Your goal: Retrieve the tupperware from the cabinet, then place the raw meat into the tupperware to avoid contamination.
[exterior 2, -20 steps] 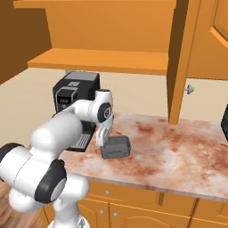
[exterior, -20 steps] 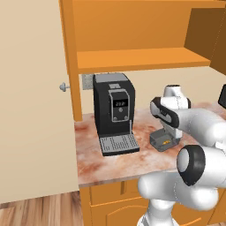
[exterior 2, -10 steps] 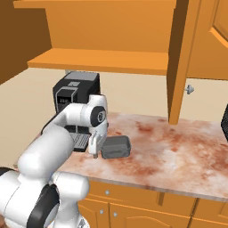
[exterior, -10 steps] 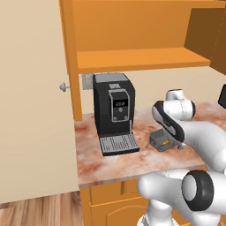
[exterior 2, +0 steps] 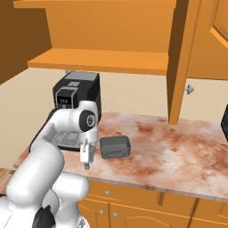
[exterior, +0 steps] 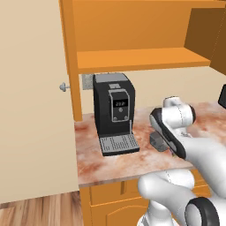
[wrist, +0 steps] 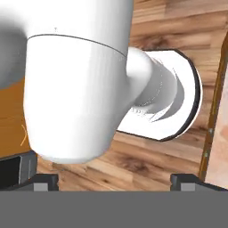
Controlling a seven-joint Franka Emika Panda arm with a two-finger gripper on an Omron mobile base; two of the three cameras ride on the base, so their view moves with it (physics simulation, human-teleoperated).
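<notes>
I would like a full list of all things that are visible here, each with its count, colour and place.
cabinet: one, orange, on the wall above the counter, doors open, shelf bare where it shows.
knob: one on each open door, silver.
coffee machine: one, black, at the back left of the counter under the cabinet.
tupperware: one, dark grey, on the counter just right of the coffee machine.
counter: one, reddish marble pattern.
base cabinets: orange, under the counter.
black object: one, cut off at the far right edge of the counter.
floor: brown wood.
arm: one, white, bent low in front of the counter.
claw: one, open, pointing down at the counter's front edge, left of the tupperware.
</notes>
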